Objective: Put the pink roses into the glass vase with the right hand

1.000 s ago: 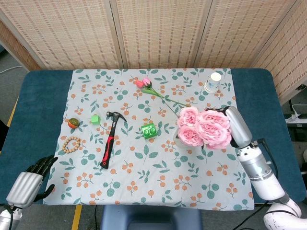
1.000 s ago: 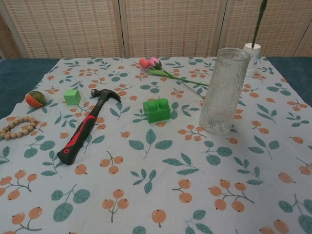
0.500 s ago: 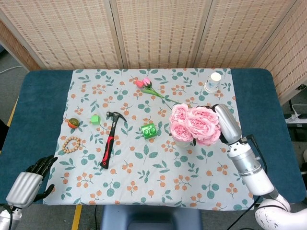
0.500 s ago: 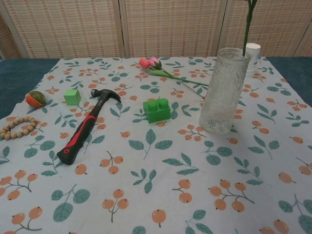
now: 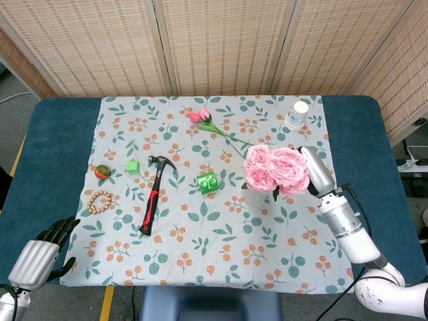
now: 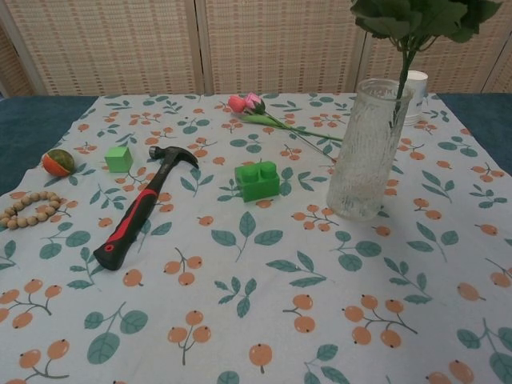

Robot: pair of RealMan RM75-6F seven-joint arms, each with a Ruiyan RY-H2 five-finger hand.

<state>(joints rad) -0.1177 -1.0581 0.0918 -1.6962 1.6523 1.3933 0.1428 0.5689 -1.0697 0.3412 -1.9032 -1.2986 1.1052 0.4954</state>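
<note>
A bunch of pink roses [image 5: 274,170] hangs right over the glass vase [image 5: 253,196], hiding most of it in the head view. In the chest view the green stem [image 6: 402,80] runs down through the mouth of the tall textured vase [image 6: 366,152], with leaves [image 6: 416,16] at the top edge. My right hand [image 5: 314,168] holds the bunch from its right side, its fingers mostly hidden behind the blooms. My left hand [image 5: 41,255] rests off the cloth at the near left corner, fingers apart and holding nothing.
On the floral cloth lie a small pink rose sprig [image 6: 248,102], a green brick [image 6: 258,180], a red-handled hammer [image 6: 138,210], a green cube [image 6: 118,158], a small ball [image 6: 58,162] and a bead bracelet [image 6: 26,209]. A white cup [image 5: 297,114] stands behind the vase.
My right hand has come down with the roses; the stem now reaches inside the vase and the leaves have dropped into the chest view. The left hand has not moved.
</note>
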